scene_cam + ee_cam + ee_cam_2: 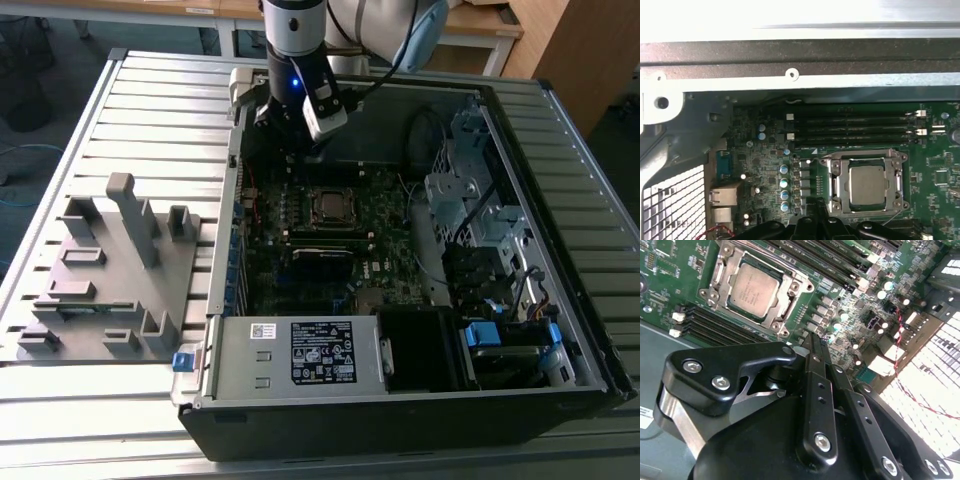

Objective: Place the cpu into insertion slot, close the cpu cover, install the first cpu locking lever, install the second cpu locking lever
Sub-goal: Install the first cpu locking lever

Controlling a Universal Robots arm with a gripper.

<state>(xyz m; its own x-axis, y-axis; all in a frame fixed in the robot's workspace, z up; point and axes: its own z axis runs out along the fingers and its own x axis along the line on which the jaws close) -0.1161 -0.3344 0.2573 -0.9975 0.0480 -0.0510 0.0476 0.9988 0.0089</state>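
Observation:
The cpu (328, 206) lies flat in the insertion slot (311, 207) on the green board, its silver top showing in both wrist views (754, 290) (867, 186). The cpu cover (788, 299) (837, 184) lies down around it as a silvery frame. My gripper (308, 153) hangs above the board inside the case, just off the socket toward the rear wall and not touching it. Its black fingers (816, 371) come together at the tips with nothing between them, as at the gripper (816, 210) in the first wrist view.
Long black memory slots (855, 125) run beside the socket. The open computer case (560, 330) holds a power supply (300, 352), a drive cage (470, 190) and cables. A grey fixture (110, 270) stands on the table at the exterior view's left.

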